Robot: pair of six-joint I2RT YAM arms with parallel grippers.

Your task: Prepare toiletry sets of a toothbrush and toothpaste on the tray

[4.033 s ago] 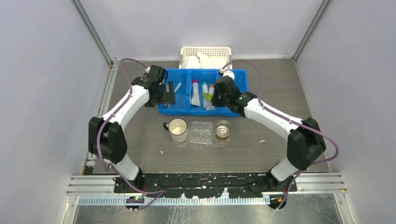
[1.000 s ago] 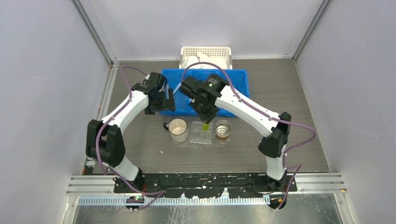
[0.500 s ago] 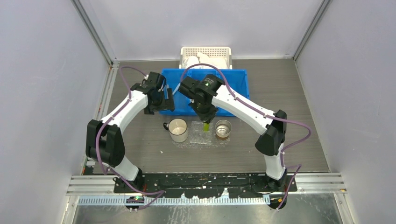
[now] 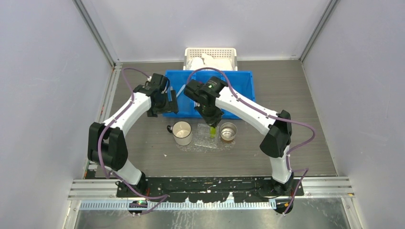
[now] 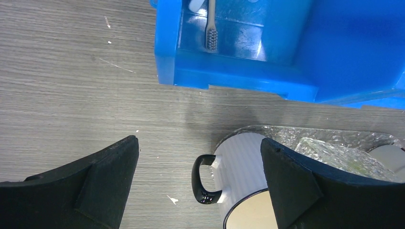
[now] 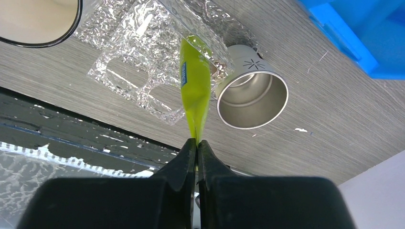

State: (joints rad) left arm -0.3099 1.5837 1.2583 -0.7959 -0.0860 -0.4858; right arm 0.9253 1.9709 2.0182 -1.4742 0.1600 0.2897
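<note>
**A:** Where's the toothpaste (image 6: 195, 90)?

**B:** Pinched by its flat end in the right jaws, which are closed tight on it. It's green and hangs over the tray (image 6: 129, 67), its far end just beside the steel cup (image 6: 251, 93). Whether it touches the tray, I can't tell.

**A:** And the left jaws?

**B:** Spread wide with nothing between them, above the worktop (image 5: 71, 95) by the near wall of the blue bin (image 5: 229, 76). The mug (image 5: 239, 191) stands below them, on the left end of the tray. Toothbrushes lie in the bin's left compartment.
</note>
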